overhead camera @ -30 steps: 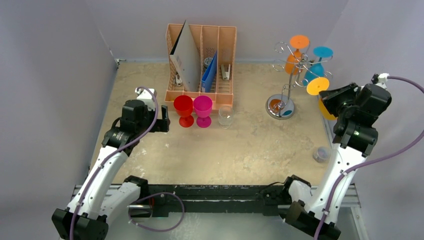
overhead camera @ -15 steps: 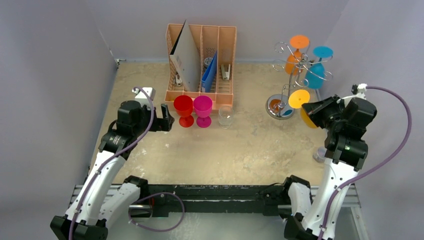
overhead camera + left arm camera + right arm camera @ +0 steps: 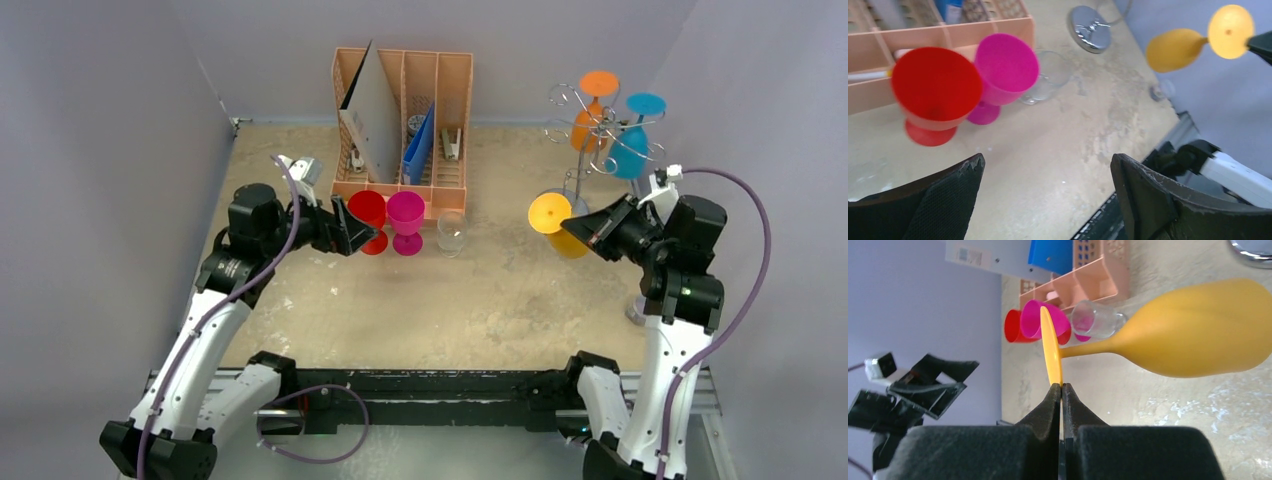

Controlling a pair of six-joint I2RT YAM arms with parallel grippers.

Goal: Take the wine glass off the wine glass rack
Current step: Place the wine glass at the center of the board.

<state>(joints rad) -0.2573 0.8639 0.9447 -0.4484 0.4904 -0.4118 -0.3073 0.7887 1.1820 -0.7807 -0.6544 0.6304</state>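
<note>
Swinging inward over the last second, your right tool (image 3: pixel 1062 387) has carried the yellow wine glass (image 3: pixel 556 222) away from the wine glass rack (image 3: pixel 603 130) and out over the counter (image 3: pixel 450 300). A second ago the glass sat at the far right edge beside the rack's arms. Now it hangs in the air in front of the rack's base, upside down and clear of every wire loop. The tool is clenched on the thin rim of the glass's foot, with the bowl hanging down below it. The orange glass (image 3: pixel 590 115) and the blue glass (image 3: pixel 632 150) hang on the rack as before. Your left tool (image 3: pixel 1047 162) has also turned, and it now points toward the red goblet (image 3: pixel 367 215) and the pink goblet (image 3: pixel 406 218), spread wide and grasping nothing. That means the lift-off looks done, and what probably remains is setting the glass down. Treat the edge pinch as weak: the bowl's weight could twist the foot loose if you swing fast.
</note>
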